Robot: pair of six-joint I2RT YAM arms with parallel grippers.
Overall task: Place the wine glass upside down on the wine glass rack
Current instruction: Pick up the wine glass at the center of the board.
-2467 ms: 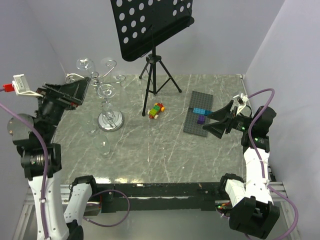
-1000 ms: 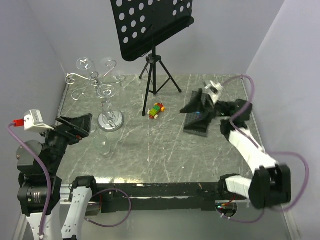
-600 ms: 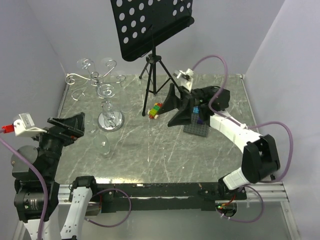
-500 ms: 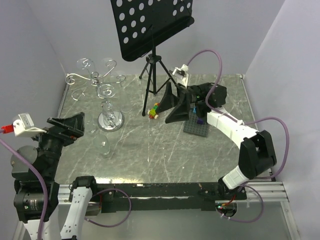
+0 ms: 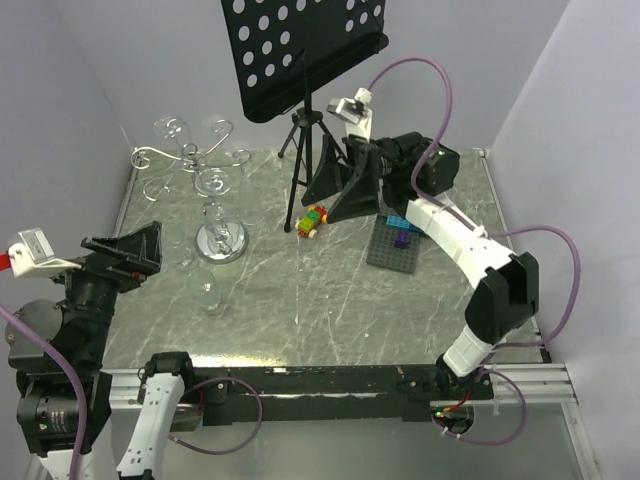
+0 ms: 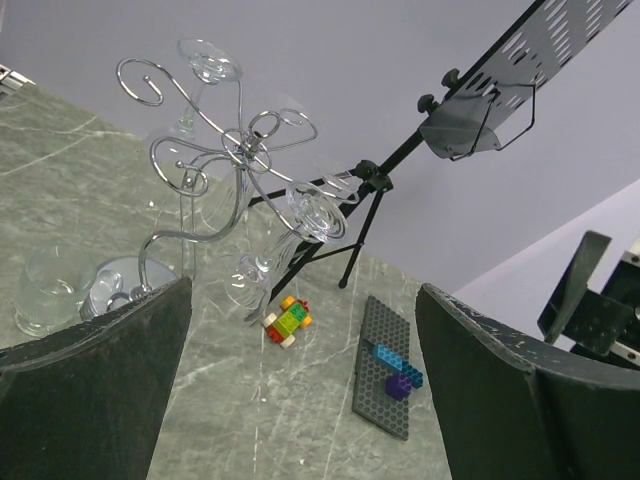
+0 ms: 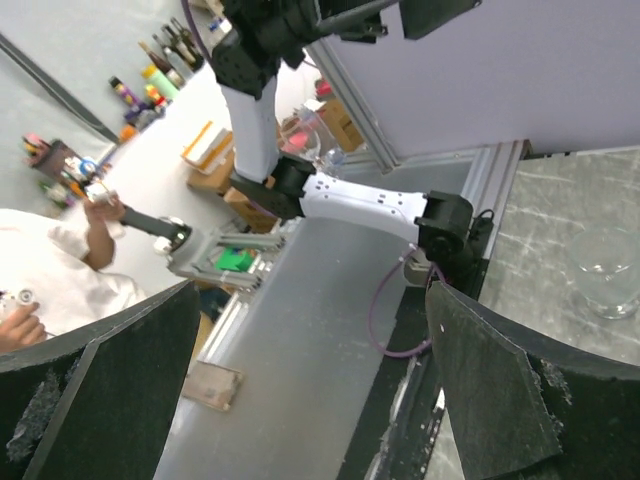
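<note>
The wine glass rack stands at the back left on its round mirror base. In the left wrist view the wine glass rack carries several glasses hanging upside down. A wine glass stands upright on the table in front of the base, and it also shows as the wine glass near the table's front edge. My left gripper hovers open and empty at the near left, apart from both. My right gripper hangs open and empty high over the middle back, facing the near left.
A black music stand on a tripod rises at the back middle, right beside the right gripper. A small toy car and a grey baseplate with blue and purple bricks lie right of centre. Another clear glass sits by the rack base.
My right arm has swung left and up from above the baseplate to beside the music stand tripod. My left arm has drawn back toward the near left corner. Both grippers stayed open.
</note>
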